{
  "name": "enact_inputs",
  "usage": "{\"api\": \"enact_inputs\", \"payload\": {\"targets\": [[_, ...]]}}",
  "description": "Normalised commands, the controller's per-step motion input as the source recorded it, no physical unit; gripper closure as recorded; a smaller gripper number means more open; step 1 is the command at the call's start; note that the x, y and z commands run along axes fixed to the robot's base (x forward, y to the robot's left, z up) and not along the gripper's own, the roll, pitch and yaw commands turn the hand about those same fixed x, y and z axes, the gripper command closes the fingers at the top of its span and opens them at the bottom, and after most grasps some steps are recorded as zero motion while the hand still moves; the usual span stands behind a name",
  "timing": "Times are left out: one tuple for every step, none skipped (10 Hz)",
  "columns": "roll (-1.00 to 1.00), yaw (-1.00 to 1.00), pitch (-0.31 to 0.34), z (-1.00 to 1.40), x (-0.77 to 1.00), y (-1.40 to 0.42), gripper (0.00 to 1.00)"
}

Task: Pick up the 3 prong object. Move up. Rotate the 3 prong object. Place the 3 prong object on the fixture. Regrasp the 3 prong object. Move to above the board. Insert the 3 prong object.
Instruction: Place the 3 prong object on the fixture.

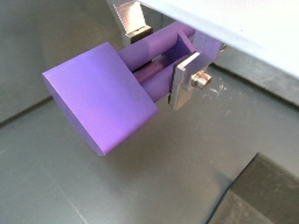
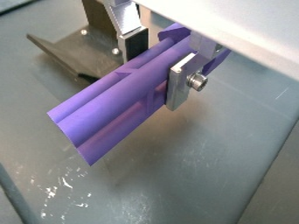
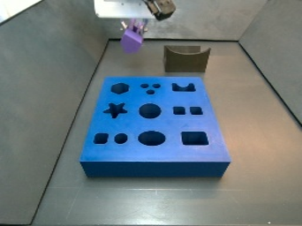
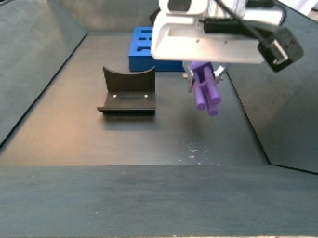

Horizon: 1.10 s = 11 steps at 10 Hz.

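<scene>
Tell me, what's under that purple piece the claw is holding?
Only bare grey floor lies under the 3 prong object, held aloft in the gripper. The fixture stands aside.

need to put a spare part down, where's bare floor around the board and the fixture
Bare floor lies in front of the board and along both its sides. It is crowded behind, where the fixture stands and the gripper holds the 3 prong object aloft.

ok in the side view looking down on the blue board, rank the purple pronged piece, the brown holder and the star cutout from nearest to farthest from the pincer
1. The purple pronged piece: held in the pincer, hanging just under it, clear of the floor.
2. The brown holder: on the floor off to one side of the pincer, beyond the board's far edge.
3. The star cutout: farthest, on the board's surface.
</scene>
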Motion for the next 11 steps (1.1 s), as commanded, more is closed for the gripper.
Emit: {"api": "enact_inputs", "payload": {"targets": [[0.04,-0.01,0.025,1.0,-0.01,0.0,1.0],[0.06,-0.02,0.032,1.0,-0.02,0.01,1.0],[0.07,-0.02,0.039,1.0,-0.02,0.01,1.0],[0.08,-0.02,0.042,1.0,-0.03,0.01,1.0],[0.09,-0.01,0.044,1.0,-0.03,0.01,1.0],[0.1,-0.01,0.047,1.0,-0.03,0.01,1.0],[0.11,0.0,0.051,0.95,-0.03,0.01,1.0],[0.11,0.01,0.058,0.77,-0.03,0.0,1.0],[0.11,0.01,0.063,0.63,-0.02,0.0,1.0],[0.11,0.02,0.071,0.49,-0.01,0.01,1.0],[0.12,0.03,0.079,0.3,-0.01,0.0,1.0]]}}
